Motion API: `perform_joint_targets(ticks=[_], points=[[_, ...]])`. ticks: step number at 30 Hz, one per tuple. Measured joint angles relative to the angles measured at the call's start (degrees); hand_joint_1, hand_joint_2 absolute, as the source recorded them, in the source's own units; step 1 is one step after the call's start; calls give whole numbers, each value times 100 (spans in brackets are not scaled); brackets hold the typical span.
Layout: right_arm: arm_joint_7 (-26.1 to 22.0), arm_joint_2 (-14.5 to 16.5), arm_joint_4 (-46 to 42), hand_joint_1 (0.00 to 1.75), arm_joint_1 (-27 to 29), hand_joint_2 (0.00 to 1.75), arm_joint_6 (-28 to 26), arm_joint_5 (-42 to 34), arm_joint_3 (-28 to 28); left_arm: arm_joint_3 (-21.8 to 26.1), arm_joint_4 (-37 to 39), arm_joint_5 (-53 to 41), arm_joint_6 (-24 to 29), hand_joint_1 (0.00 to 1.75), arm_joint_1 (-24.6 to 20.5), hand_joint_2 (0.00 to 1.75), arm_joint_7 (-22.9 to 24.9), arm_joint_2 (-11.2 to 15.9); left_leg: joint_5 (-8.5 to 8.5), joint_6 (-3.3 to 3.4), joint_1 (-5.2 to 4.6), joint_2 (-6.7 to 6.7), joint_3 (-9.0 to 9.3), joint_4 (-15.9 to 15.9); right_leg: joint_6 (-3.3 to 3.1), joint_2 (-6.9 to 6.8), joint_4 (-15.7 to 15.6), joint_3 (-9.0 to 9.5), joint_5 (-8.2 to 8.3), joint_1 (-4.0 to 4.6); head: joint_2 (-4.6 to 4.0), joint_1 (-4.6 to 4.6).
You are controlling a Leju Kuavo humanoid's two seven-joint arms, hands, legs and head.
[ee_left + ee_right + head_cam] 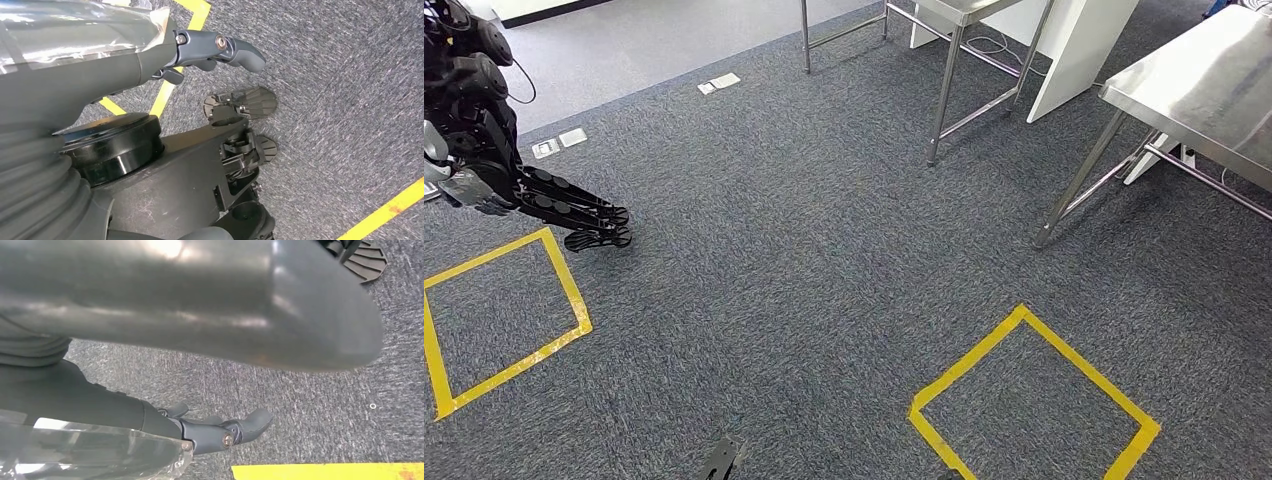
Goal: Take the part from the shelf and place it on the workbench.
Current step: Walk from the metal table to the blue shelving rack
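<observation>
Apparently standing still on grey carpet [824,300] with yellow tape squares [1032,400]; left hand [220,50] and right hand [220,430] hanging, open, holding nothing. Part and shelf unseen. Next: finding shelf.

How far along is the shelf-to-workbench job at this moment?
Nothing looks done yet. The left hand and right hand hang over grey carpet near yellow tape, and I see no part in what shows of either. In hand: apparently just standing between marked squares. Left: get the part and set it down, perhaps on the steel table ahead right.
</observation>
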Motion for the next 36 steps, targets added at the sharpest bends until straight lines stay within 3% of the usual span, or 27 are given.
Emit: perform_joint_targets(ticks=[36], points=[[111, -1, 0, 0, 17, 0, 74, 232, -44, 10, 29, 13, -4, 0, 15, 175, 19, -5, 0, 0, 0, 0, -2, 2, 0, 0, 3, 14, 0, 0, 0, 0]])
